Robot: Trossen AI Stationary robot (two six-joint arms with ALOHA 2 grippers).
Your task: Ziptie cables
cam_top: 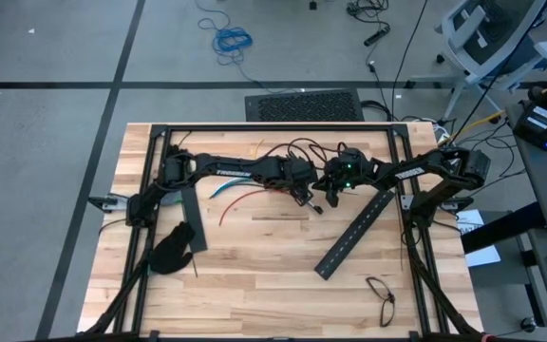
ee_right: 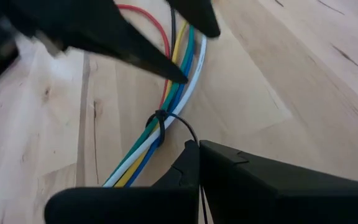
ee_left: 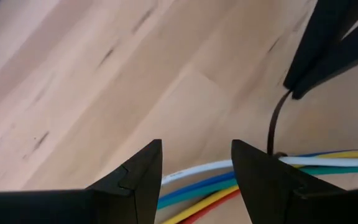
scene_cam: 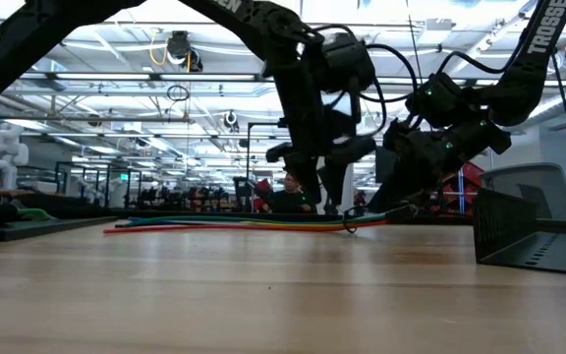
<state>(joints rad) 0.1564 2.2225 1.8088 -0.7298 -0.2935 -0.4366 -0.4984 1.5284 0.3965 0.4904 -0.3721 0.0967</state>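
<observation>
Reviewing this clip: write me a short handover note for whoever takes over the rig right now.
Left hand: half open, fingers either side of the cables, low over them; I can't tell if it grips.
Right hand: shut, beside the tied spot; the ziptie tail runs toward it.
Cables lie flat mid-table, to the left of the slotted bar.
Done: one ziptie looped round the bundle.
Left: check it is tight; further ties if wanted.
</observation>
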